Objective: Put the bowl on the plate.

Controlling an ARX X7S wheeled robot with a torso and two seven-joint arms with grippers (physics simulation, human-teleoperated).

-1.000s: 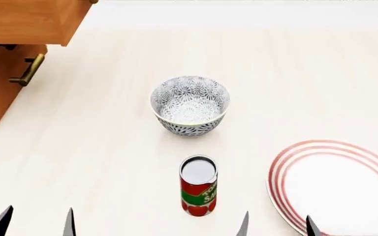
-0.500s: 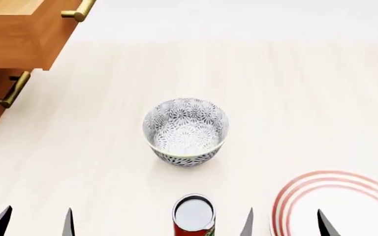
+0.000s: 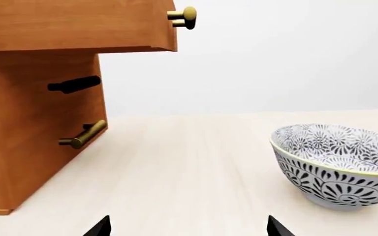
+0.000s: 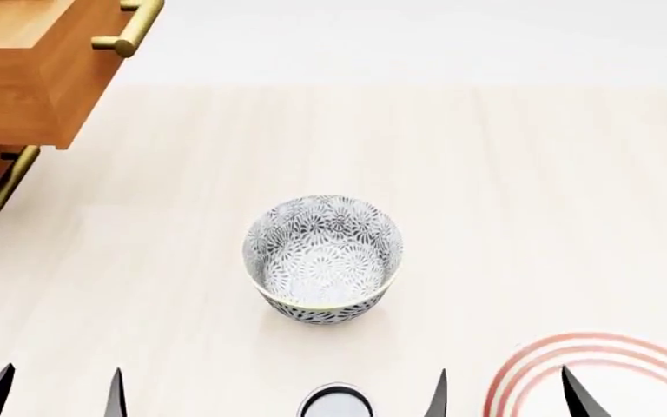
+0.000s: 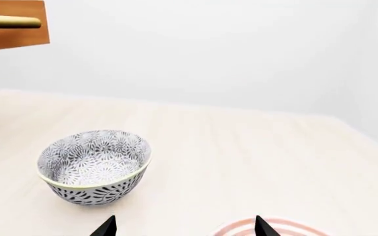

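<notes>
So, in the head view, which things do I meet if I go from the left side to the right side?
Wooden drawer cabinet → left gripper → bowl → can top (roughly under the bowl, a little right of its middle) → right gripper → plate.
</notes>
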